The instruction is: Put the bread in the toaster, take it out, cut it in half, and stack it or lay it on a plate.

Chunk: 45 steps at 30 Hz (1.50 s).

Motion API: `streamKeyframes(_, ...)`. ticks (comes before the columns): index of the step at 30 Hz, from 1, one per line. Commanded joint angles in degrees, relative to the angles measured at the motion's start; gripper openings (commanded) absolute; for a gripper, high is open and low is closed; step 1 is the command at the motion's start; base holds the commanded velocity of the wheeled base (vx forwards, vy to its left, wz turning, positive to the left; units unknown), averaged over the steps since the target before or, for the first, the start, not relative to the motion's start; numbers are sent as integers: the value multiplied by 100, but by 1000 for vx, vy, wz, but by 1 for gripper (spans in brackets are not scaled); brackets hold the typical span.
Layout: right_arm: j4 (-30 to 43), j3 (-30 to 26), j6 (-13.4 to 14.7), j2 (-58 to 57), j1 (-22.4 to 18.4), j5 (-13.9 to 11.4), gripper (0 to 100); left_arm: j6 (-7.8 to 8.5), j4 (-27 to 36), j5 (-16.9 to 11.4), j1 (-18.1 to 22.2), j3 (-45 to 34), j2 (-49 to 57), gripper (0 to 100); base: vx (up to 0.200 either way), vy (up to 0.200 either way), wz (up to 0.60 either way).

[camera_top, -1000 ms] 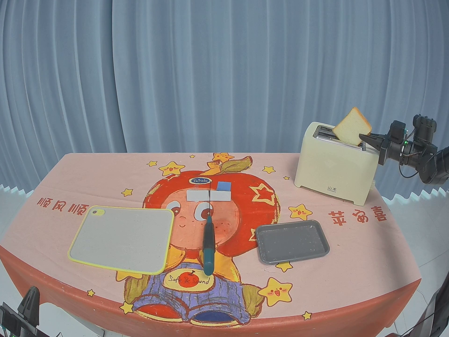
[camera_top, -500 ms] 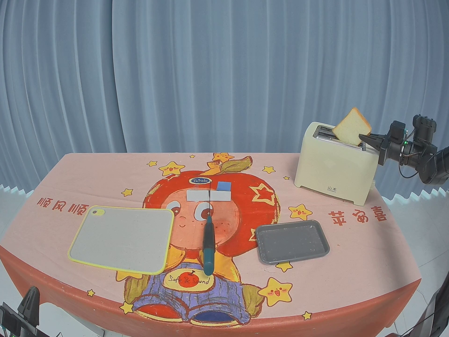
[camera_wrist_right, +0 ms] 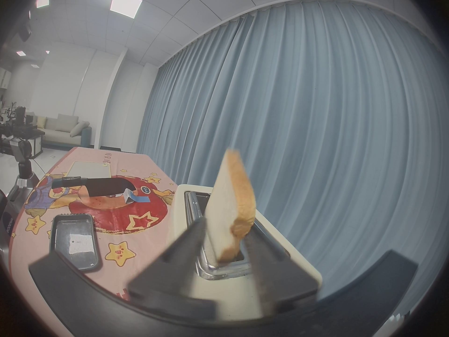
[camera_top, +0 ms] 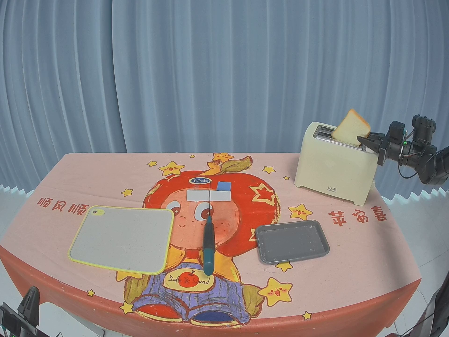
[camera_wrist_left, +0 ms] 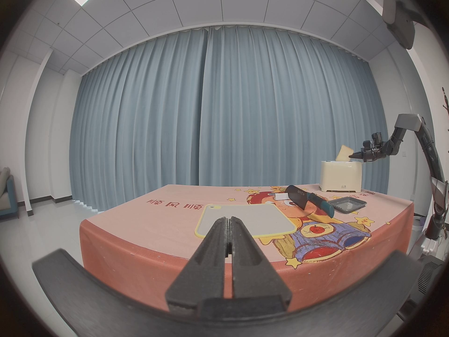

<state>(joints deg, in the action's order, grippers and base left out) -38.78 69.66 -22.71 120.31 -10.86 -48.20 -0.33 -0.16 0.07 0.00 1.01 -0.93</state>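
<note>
Lower corner of the bread (camera_top: 351, 126) is hidden inside the toaster (camera_top: 336, 164) slot; the right pincer (camera_wrist_right: 224, 232) there looks blurred.

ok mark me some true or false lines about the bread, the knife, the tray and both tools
The bread sits tilted, partly in the toaster's slot: true.
The knife lies on the cutting board: false, it lies on the tablecloth between the board and the grey tray.
The left tool is shut and holds nothing: true.
The right tool is far from the bread: false, it grips the bread's lower edge.
</note>
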Motion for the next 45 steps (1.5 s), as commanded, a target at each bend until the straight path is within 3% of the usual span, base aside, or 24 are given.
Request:
streamKeyframes(1,-33,4,-5,19,14,13,100,-2,-2,1,0,-101,84,0,0,0,0)
streamKeyframes(6,-33,-49,12,-7,75,162,100,-2,-2,1,0,-101,84,0,0,0,0)
streamKeyframes(24,-42,-84,65,-245,67,241,100,-2,-2,1,0,-101,84,0,0,0,0)
streamKeyframes(29,-51,-145,74,-421,111,601,100,-2,-2,1,0,-101,84,0,0,0,0)
streamKeyframes(33,-42,-497,118,-763,111,786,100,-2,-2,1,0,-101,84,0,0,0,0)
streamKeyframes(39,-51,-945,654,-1326,128,1138,100,-2,-2,1,0,-101,84,0,0,0,0)
streamKeyframes(45,-42,-1455,1181,-2047,198,2034,100,-2,-2,1,0,-101,84,0,0,0,0)
